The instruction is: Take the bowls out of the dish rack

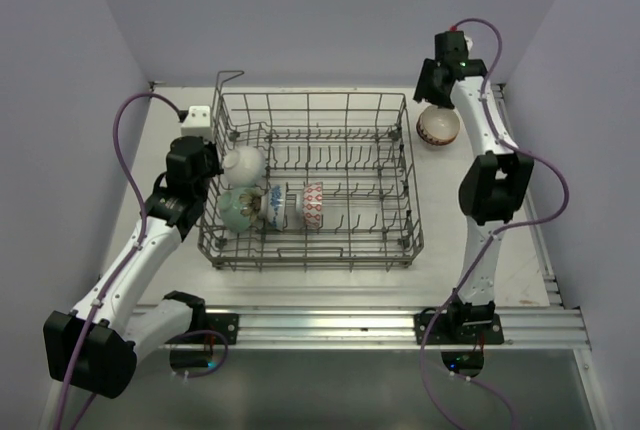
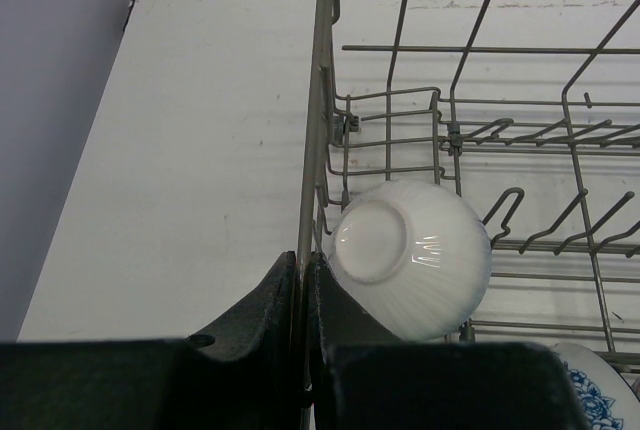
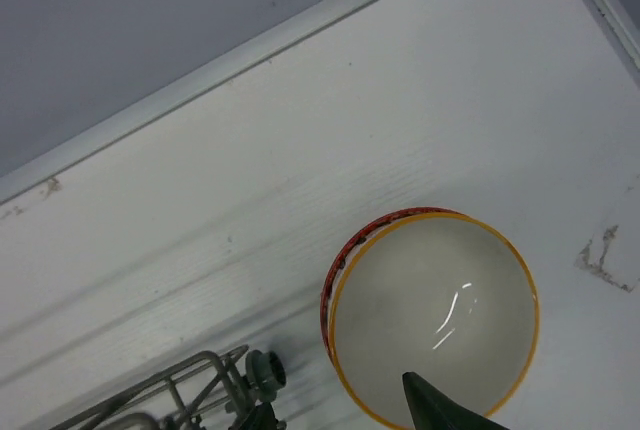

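**A:** Dish rack [image 1: 315,185] sits mid-counter [image 2: 180,170], raised wire loop at its far left corner. Left arm?

**B:** Left gripper [image 2: 303,275] is at the rack's left wall. Jaws pressed nearly together, with the rack's top rim wire running down into the slit between them.

**A:** Bowls in the rack?

**B:** Four, all in the left half. White bowl [image 2: 410,260] is tipped foot-up just inside the left wall, right beside the jaws. On its near side there's a row: pale green bowl [image 1: 237,208], blue-patterned bowl [image 1: 272,205] just beside it, then red-patterned bowl [image 1: 313,205] on edge, slightly further right.

**A:** Right side?

**B:** One bowl is out. Red-rimmed bowl [image 3: 430,320] sits upright on the counter, just off the rack's far right corner. Right gripper [image 1: 437,98] is over its far edge. The wrist view shows one fingertip [image 3: 440,405] over the bowl's inside, the other just in frame at the bottom edge. Those jaws are partly spread, not pinching the rim.
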Action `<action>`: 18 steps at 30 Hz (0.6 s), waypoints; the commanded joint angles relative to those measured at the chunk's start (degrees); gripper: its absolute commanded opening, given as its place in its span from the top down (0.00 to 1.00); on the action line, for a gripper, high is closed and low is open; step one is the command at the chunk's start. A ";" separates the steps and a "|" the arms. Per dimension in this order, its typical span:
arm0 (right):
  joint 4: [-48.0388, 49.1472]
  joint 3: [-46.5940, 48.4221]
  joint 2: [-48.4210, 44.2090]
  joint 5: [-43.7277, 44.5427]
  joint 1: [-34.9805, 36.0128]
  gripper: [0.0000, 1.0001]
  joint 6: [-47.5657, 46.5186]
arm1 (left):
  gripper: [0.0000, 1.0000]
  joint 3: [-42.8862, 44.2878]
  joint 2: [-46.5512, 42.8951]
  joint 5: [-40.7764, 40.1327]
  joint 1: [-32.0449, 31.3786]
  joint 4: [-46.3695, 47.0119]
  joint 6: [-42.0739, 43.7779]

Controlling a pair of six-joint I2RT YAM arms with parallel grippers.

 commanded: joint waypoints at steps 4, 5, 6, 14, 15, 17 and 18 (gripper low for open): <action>3.20 -15.50 -25.59 -0.79 3.41 0.44 0.92 | 1.00 -0.55 0.91 4.48 -0.36 2.07 -0.97; 3.74 -20.93 -28.22 -0.88 5.34 0.45 0.14 | 1.00 -0.47 1.18 4.39 -0.36 1.99 -0.88; 4.27 -23.16 -33.47 -0.44 6.31 0.45 -0.39 | 1.00 -0.03 1.44 4.30 -0.36 1.90 -0.88; 10.68 -45.28 -56.62 -8.47 14.58 0.44 6.70 | 1.00 -0.55 0.83 4.56 -0.62 2.08 -1.23; 12.34 -47.59 -58.29 -10.61 15.28 0.48 8.20 | 1.00 -0.55 0.57 4.30 -0.97 2.08 -1.23; 15.96 -52.24 -59.62 -15.36 18.34 0.51 10.05 | 1.00 -0.73 -0.05 3.86 -1.32 2.08 -1.15; 16.14 -53.31 -59.37 -17.64 19.49 0.52 10.41 | 1.00 -0.73 -0.14 3.60 -1.76 2.16 -0.97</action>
